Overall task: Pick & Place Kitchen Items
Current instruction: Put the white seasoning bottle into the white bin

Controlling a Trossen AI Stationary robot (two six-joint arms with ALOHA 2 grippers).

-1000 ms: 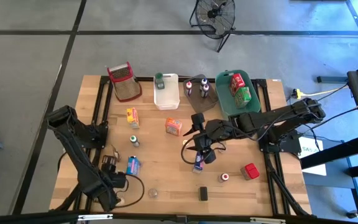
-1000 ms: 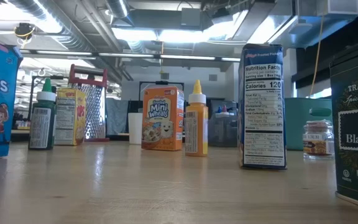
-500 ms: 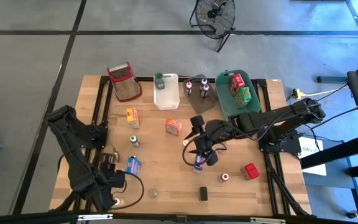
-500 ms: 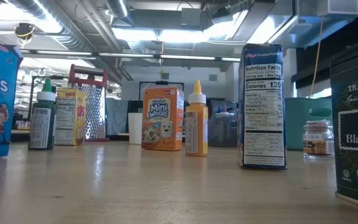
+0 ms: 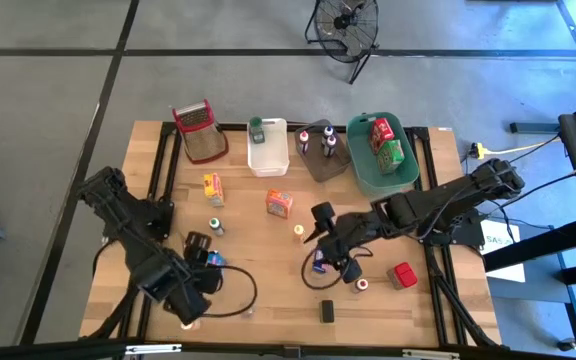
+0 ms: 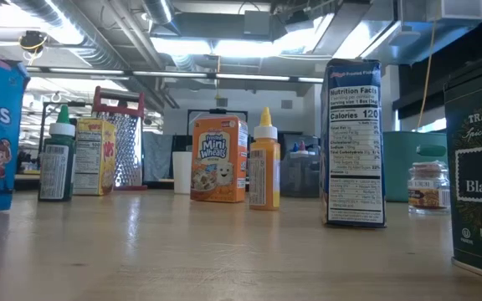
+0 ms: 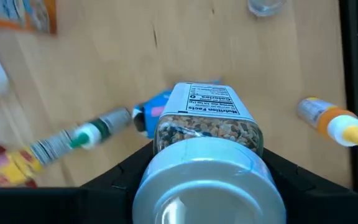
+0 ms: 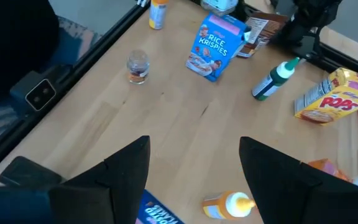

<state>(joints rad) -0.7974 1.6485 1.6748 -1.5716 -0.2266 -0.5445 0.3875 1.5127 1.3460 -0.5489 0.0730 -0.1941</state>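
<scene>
Left gripper (image 7: pixel 207 186) clamps silver-lidded spice jar (image 7: pixel 205 134) at its sides, lifted over table's near-left part, above blue box (image 5: pixel 214 260). Advice: hold squeeze steady, carry level (glass, slippery). Right gripper (image 5: pixel 332 258) open, empty, well above blue carton (image 5: pixel 319 264) mid-table; centre jaws before closing. Farther: green bin (image 5: pixel 368 170) already holds red and green boxes; white bin is jar's likely drop spot.
</scene>
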